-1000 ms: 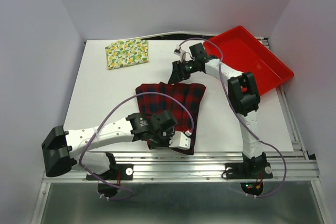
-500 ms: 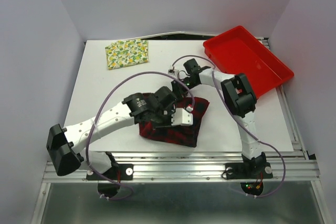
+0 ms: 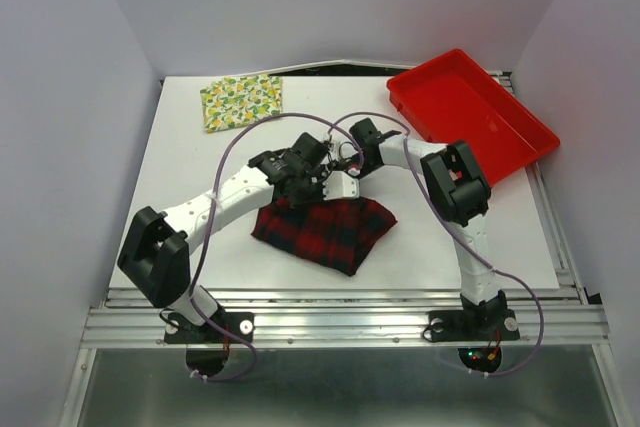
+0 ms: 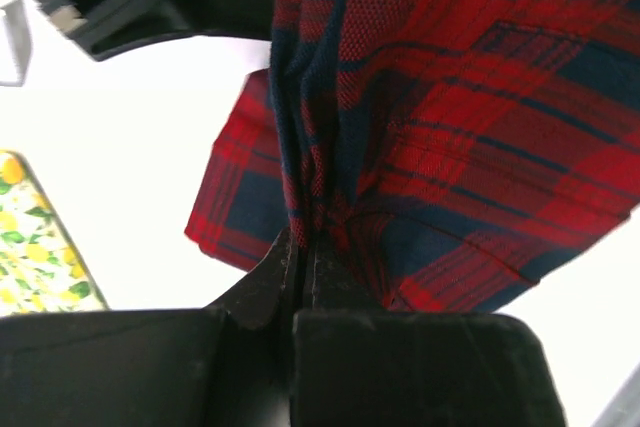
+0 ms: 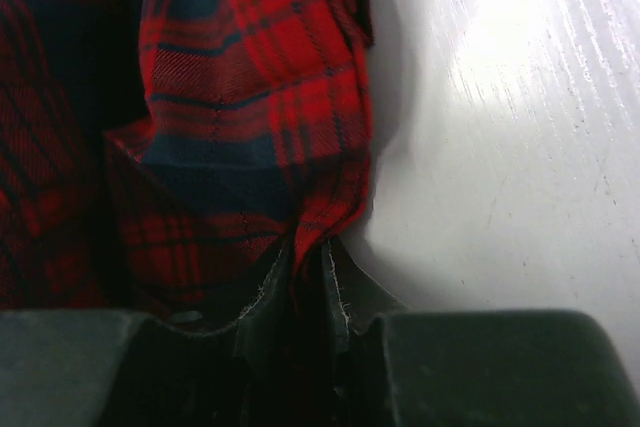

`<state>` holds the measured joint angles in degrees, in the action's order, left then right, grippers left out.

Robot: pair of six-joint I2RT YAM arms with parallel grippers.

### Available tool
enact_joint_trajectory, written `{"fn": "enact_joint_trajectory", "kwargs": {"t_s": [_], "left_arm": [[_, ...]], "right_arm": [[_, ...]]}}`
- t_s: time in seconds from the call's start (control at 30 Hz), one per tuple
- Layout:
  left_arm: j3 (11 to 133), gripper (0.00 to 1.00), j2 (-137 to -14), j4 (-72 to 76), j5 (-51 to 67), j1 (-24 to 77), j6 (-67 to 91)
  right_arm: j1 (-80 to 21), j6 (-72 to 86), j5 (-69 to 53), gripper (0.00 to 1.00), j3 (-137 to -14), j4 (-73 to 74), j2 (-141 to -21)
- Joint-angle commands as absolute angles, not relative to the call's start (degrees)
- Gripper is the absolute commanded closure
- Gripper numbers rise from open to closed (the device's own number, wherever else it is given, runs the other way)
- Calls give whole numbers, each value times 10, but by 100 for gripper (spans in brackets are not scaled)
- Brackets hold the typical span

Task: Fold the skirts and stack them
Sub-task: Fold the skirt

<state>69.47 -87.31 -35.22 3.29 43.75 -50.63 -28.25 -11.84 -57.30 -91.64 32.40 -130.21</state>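
Pinching a gathered edge of the red-and-black plaid skirt in the left gripper, jaws pressed tight on cloth; nipping a neighbouring edge in the right gripper likewise. Held side by side above mid-table, skirt draping from both toward the near edge of the table, doubled over. Judged mid-fold: not yet flattened or squared. Lying folded at far left: the lemon-print skirt. Left to do: finishing this fold, then stacking.

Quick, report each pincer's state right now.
Left pincer: closed, pinching the plaid skirt.
Right pincer: closed on the plaid skirt too.
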Motion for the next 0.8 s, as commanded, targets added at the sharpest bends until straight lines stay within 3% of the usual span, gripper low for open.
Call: {"fn": "enact_joint_trajectory", "kwargs": {"t_s": [0.0,0.73,0.77], "left_arm": [[712,100,-872,-251,13,427,-562],[634,100,-944,-42,59,410,-647],[625,90,-949,-20,54,410,-646]], "right_arm": [[-295,-127,-590,77,-909,347,-1289],[-295,-126,-610,78,-943,347,-1325],[-295,-125,-610,78,-945,347,-1325]]}}
